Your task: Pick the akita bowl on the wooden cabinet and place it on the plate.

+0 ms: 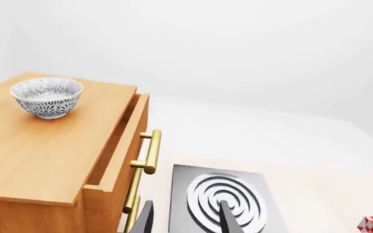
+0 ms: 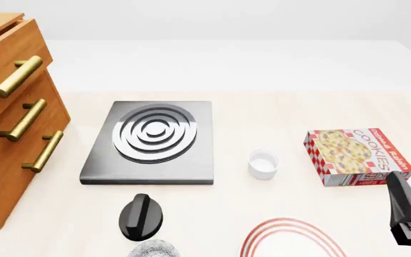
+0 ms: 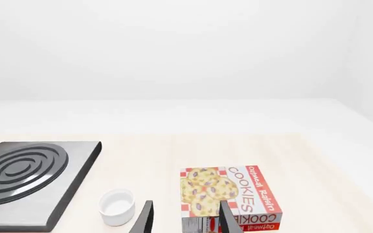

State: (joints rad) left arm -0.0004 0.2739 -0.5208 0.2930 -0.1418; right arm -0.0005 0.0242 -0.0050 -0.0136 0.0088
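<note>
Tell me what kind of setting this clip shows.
Likely a simulated kitchen tabletop: a stove plate, a box of cookies, a speckled bowl on a wooden cabinet, and a red-ringed plate.

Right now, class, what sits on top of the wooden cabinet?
One akita bowl stands upright on the cabinet top, near its far end. The bowl looks empty inside. The front view crops the cabinet top, so the bowl is not visible there.

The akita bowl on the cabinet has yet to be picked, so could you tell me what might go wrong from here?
A look-alike speckled bowl sits near the plate and could be grabbed instead of the akita bowl. The akita bowl sits high on the wooden cabinet, so the left gripper might hit the protruding top drawer.
</note>
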